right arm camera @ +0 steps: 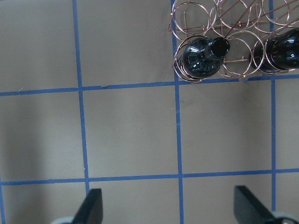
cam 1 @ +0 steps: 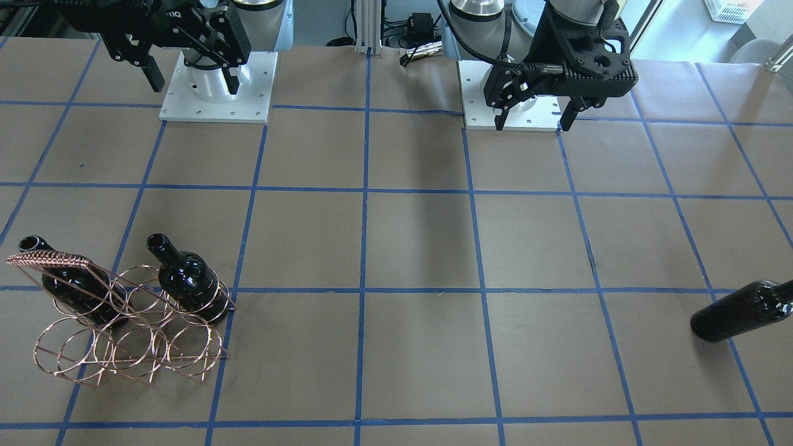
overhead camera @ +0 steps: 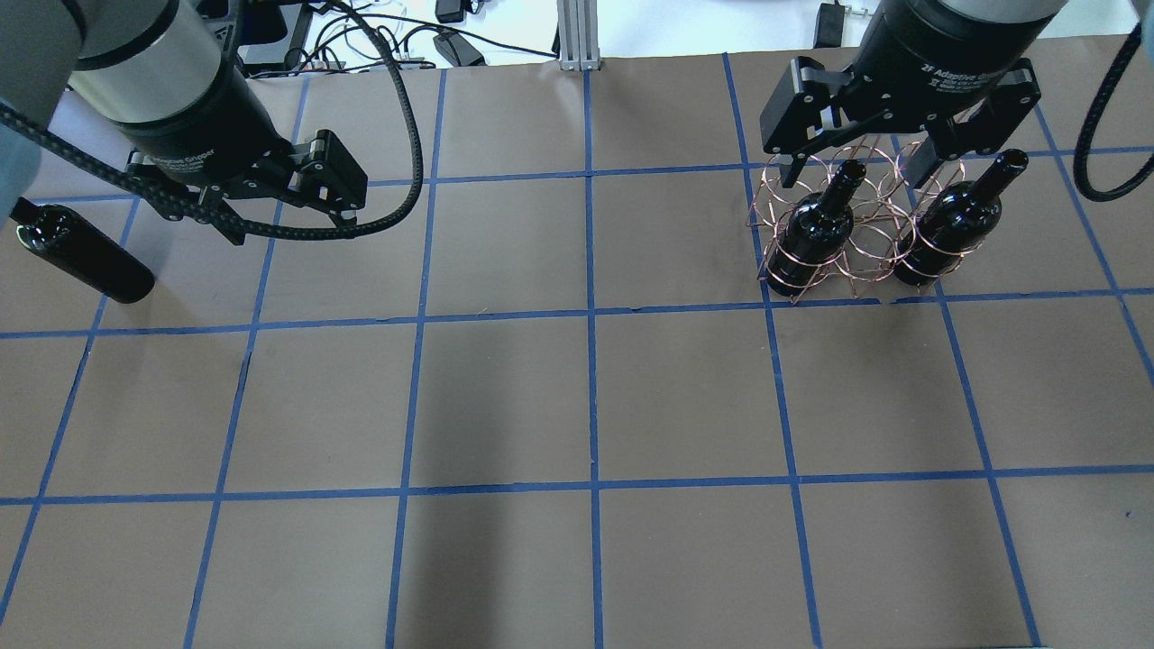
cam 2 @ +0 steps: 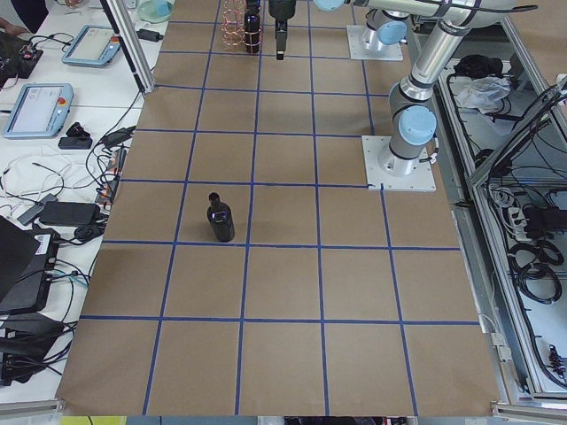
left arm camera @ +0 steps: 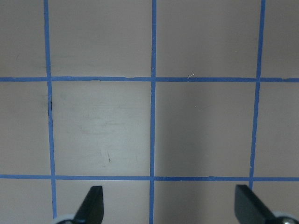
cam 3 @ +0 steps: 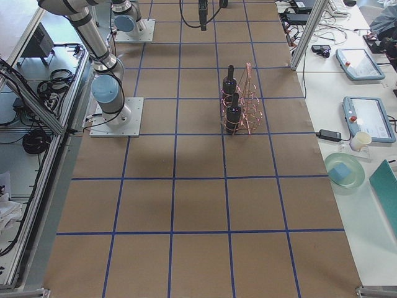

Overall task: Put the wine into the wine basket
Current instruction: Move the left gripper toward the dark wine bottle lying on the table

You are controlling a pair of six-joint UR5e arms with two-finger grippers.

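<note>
Nearest the lens, at the bottom edge of each wrist view, are the dark tips of the left fingers (left arm camera: 93, 203) and the right fingers (right arm camera: 93, 203). Both pairs are spread wide and grip nothing, with the brown paper-covered bench (overhead camera: 595, 406) and its blue tape grid (overhead camera: 590, 311) showing between them. In the upper right of the overhead view sits the copper-coloured wire basket of six rings (cam 1: 127, 347), its braided handle bar (cam 1: 52, 257) along the top. Two matching dark bottles (overhead camera: 811, 234) (overhead camera: 951, 225) already stand in the end rings of the row at the lower edge of that view. The ring between them and the whole other row are unfilled. The third near-black glossy glass wine bottle (overhead camera: 86, 257) is at the left edge of the overhead view, well apart from the basket and partly hidden by the left arm. Going by the left side view, it stands on its base. The left fingers hover well away from it in that picture, not touching it. The step in hand looks like fetching this last bottle. The next move probably calls for the left fingers to come down around its neck or shoulder and close firmly, since the glass is smooth. The bottle then has to cross the whole width of the frame to a free ring, which may need a hand-over to the right arm, and be lowered base first without snagging the thin wire.
</note>
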